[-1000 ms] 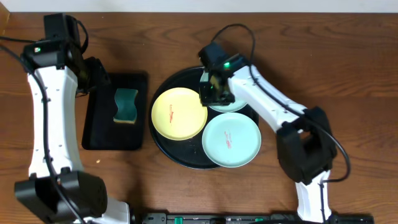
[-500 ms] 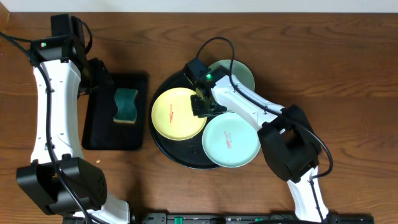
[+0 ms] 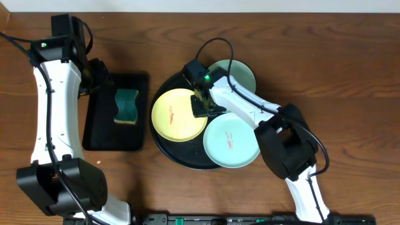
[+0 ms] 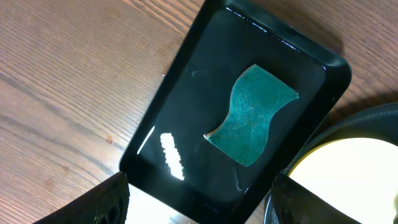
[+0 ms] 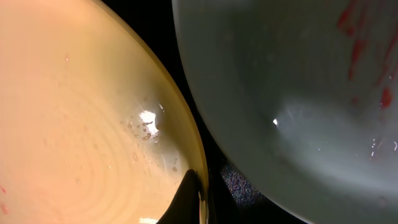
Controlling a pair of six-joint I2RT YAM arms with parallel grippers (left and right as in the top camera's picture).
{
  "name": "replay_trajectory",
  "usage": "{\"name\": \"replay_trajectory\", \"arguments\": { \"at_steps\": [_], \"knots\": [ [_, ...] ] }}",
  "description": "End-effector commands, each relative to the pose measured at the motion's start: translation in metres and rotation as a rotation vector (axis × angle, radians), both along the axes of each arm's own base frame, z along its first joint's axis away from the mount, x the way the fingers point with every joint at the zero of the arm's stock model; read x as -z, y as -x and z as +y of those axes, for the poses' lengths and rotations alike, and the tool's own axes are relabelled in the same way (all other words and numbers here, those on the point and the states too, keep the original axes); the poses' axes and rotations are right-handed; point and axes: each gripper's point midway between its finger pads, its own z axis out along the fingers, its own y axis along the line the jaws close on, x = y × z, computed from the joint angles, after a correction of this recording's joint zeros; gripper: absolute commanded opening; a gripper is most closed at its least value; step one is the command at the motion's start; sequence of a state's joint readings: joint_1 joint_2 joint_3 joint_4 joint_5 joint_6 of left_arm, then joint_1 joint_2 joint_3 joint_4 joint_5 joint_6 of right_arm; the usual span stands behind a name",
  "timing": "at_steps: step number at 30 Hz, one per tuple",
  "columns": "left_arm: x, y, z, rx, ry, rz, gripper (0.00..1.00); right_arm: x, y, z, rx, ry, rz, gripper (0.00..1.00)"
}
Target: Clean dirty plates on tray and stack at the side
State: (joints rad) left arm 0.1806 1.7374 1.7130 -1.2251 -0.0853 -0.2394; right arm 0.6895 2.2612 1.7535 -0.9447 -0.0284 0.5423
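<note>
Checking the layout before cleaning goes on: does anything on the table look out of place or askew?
Yes. The rear teal plate straddles the back-right rim of the round black tray, half off it, while the yellow plate lies fully inside and the front teal plate overhangs the front-right rim. Nothing looks spilled or broken.

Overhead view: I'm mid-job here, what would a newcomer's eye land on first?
The round black tray at centre, holding a pale yellow plate and a teal plate with red smudges, a second teal plate overlapping its far rim. The right tool is shut, down at the yellow plate's right edge. To the left, a green sponge lies in a rectangular black tray under the open left tool.
</note>
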Motion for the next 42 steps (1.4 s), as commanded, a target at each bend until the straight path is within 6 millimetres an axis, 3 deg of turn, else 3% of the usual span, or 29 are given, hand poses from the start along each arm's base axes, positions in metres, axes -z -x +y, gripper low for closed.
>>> {"name": "replay_trajectory", "arguments": {
  "at_steps": [1,11,17,27,35,42],
  "knots": [
    [0.006,0.005,0.003,0.01,-0.009,0.035,0.71,0.02,0.007,0.0,-0.022,0.039,0.023,0.01],
    [0.047,0.012,0.001,0.159,-0.006,0.178,0.64,0.02,0.005,-0.002,-0.049,0.049,0.015,0.01],
    [0.086,-0.001,-0.024,0.286,0.159,0.223,0.64,0.021,0.004,-0.003,-0.052,0.056,0.012,0.01],
    [0.145,-0.016,-0.023,0.282,0.192,0.292,0.53,0.021,0.003,-0.002,-0.053,0.054,0.008,0.01],
    [0.153,-0.024,-0.035,0.351,0.253,0.263,0.52,0.021,0.002,-0.002,-0.052,0.051,0.004,0.01],
    [0.165,-0.015,-0.036,0.352,0.261,0.283,0.52,0.021,0.002,-0.002,-0.051,0.051,0.004,0.01]
  ]
}}
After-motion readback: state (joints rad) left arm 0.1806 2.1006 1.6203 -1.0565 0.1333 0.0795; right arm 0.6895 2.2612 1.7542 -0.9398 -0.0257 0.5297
